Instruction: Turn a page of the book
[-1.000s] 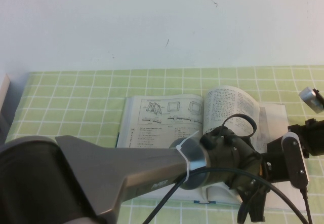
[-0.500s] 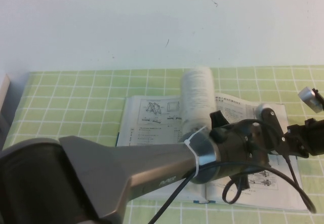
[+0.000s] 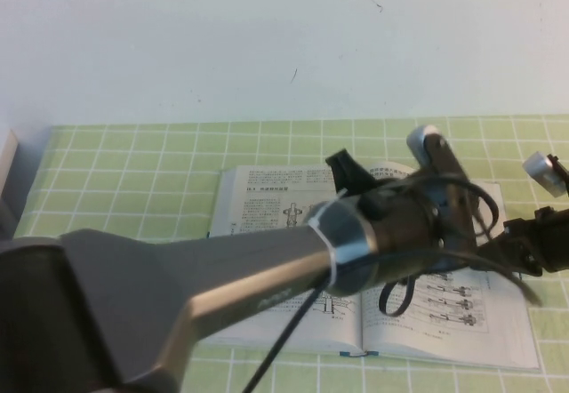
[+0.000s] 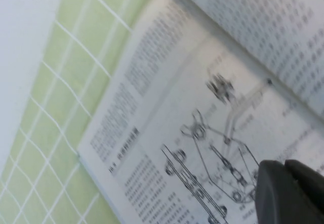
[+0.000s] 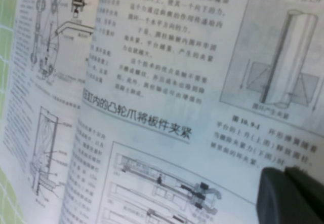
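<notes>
The book point(image 3: 462, 317) lies open and flat on the green checked cloth. The page point(image 3: 267, 215) lies on the left half, showing text and a small figure. My left arm reaches across the book. Its gripper point(image 3: 346, 167) hovers over the upper middle near the spine, its fingers pressed together with nothing between them. In the left wrist view the left gripper point(image 4: 285, 165) is just above a line diagram on the page point(image 4: 167, 112). My right gripper point(image 3: 518, 242) is by the book's right edge. It is shut point(image 5: 284, 171) low over the printed right-hand page point(image 5: 167, 82).
The green checked tablecloth point(image 3: 133, 171) surrounds the book, with a white wall point(image 3: 222, 37) behind it. A pale object point(image 3: 5, 166) is at the far left table edge. The left arm's black cable point(image 3: 391, 297) loops over the right-hand page.
The page stood curled over the right half, rose upright at the spine, and now lies flat on the left. My left wrist swung up and left with it. The right arm stayed put.
</notes>
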Robot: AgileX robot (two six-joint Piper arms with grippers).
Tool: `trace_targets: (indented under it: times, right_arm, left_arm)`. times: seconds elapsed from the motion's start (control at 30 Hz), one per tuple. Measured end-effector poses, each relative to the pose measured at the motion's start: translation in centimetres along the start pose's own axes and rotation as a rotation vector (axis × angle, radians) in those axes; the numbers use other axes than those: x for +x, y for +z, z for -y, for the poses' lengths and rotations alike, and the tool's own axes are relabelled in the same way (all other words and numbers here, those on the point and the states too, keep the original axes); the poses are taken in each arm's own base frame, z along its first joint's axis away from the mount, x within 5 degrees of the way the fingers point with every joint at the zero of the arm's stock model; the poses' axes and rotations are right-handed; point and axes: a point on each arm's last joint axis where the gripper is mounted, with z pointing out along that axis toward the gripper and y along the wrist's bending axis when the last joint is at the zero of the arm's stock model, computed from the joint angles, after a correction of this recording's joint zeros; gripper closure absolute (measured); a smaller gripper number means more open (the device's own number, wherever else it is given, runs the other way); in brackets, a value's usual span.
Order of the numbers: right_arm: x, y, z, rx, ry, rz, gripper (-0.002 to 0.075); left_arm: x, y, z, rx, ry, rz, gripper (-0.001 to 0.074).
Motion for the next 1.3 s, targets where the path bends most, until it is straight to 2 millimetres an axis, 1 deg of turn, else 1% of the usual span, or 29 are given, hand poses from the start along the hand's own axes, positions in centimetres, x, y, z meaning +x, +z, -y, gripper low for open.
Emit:
trace_targets:
  times: [0.07, 0.13, 0.2, 0.27, 0.33, 0.4, 0.47, 0.5, 0.53, 0.57, 0.6, 0.63, 0.73, 0.9, 1.03, 1.13, 1.23, 1.3]
  right_arm:
    - [-0.2, -0.3, -0.3, 0.018, -0.022, 0.01, 0.0728]
    - [-0.6, -1.0, -0.9, 0.045, -0.062, 0.032, 0.0728]
    - [-1.2, -2.4, -2.3, 0.068, -0.13, 0.078, 0.0728]
    - [-1.9, -4.3, -4.4, 0.088, -0.213, 0.157, 0.0728]
    - [-2.2, -6.3, -6.7, 0.107, -0.292, 0.248, 0.0728]
    - [-2.1, -8.4, -9.0, 0.139, -0.373, 0.342, 0.0728]
    - [-1.4, -10.6, -11.3, 0.195, -0.465, 0.443, 0.0728]
    - [-0.9, -11.3, -12.0, 0.22, -0.5, 0.484, 0.0728]
    - [-0.2, -12.5, -13.2, 0.252, -0.545, 0.541, 0.0728]
    - [0.6, -13.2, -13.9, 0.285, -0.577, 0.587, 0.0728]
    - [1.1, -13.6, -14.2, 0.309, -0.591, 0.616, 0.0728]
    - [2.2, -14.3, -14.8, 0.344, -0.618, 0.665, 0.0728]
    - [4.7, -15.4, -15.9, 0.401, -0.656, 0.748, 0.0728]
    - [8.3, -16.1, -17.0, 0.424, -0.7, 0.808, 0.0728]
    - [10.1, -16.6, -17.8, 0.439, -0.747, 0.851, 0.0728]
    - [11.3, -17.0, -18.8, 0.449, -0.846, 0.878, 0.0728]
    - [12.2, -17.5, -19.9, 0.446, -0.934, 0.907, 0.0728]
    - [12.7, -17.8, -20.4, 0.437, -0.964, 0.926, 0.0728]
  left_arm:
    - [-0.4, -1.2, -1.3, 0.009, -0.063, 0.057, 0.0738]
    - [-0.8, -2.9, -3.2, 0.029, -0.151, 0.122, 0.0738]
    - [-0.8, -4.7, -5.5, 0.048, -0.229, 0.189, 0.0738]
    - [-0.1, -6.4, -7.9, 0.07, -0.31, 0.239, 0.0738]
    - [1.3, -7.5, -9.9, 0.089, -0.371, 0.264, 0.0738]
    - [2.9, -8.5, -11.6, 0.112, -0.433, 0.293, 0.0738]
    - [5.2, -9.5, -13.0, 0.133, -0.491, 0.327, 0.0738]
    - [6.1, -9.8, -13.5, 0.139, -0.515, 0.341, 0.0738]
    - [7.3, -10.3, -13.9, 0.148, -0.533, 0.357, 0.0738]
    - [8.5, -10.8, -14.2, 0.16, -0.556, 0.382, 0.0738]
    - [9.7, -11.4, -14.2, 0.17, -0.573, 0.398, 0.0738]
    - [10.4, -11.7, -14.3, 0.177, -0.585, 0.416, 0.0738]
    - [13.9, -13.4, -13.6, 0.197, -0.59, 0.497, 0.0738]
    - [19.0, -14.8, -11.6, 0.238, -0.61, 0.603, 0.0738]
    - [22.9, -15.5, -10.0, 0.263, -0.64, 0.67, 0.0738]
    - [25.6, -16.0, -9.1, 0.257, -0.649, 0.703, 0.0738]
    - [27.7, -16.1, -8.5, 0.23, -0.641, 0.711, 0.0738]
    - [28.7, -16.0, -8.3, 0.216, -0.648, 0.697, 0.0738]
